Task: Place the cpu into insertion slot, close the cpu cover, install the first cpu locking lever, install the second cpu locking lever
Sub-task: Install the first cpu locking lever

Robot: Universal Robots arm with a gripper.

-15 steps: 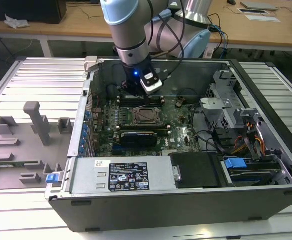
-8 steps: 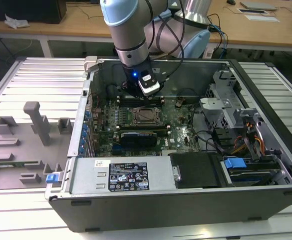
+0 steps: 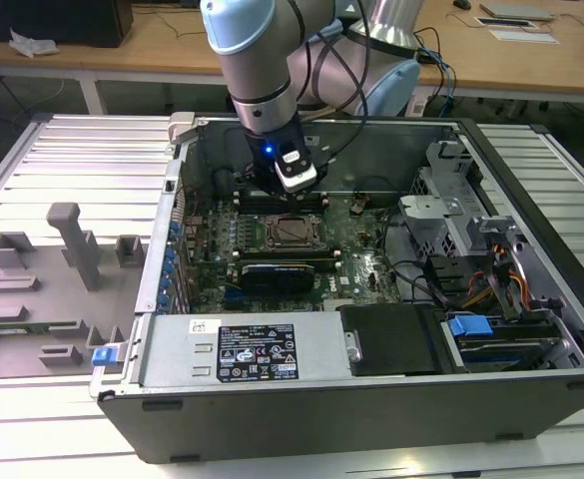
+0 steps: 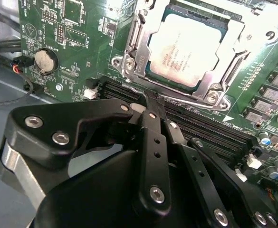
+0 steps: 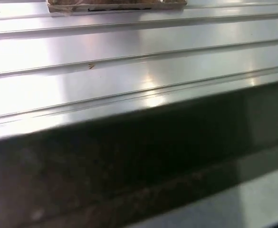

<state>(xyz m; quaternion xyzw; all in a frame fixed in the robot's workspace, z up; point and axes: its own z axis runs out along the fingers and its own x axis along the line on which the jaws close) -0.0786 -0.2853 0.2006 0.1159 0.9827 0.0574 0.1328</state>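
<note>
Hovering inside the open computer case (image 3: 272, 419), the gripper (image 4: 148, 105) had its jaws together, tips right at the wire locking lever (image 4: 191, 101) beside the insertion slot (image 4: 200, 10). The cpu (image 4: 191, 47) sat in that slot, with the cpu cover (image 4: 134, 52) closed over it. This step probably called for steady pressure squarely on the wire, so the tips would not skid onto the memory slots (image 4: 210, 128).
</note>
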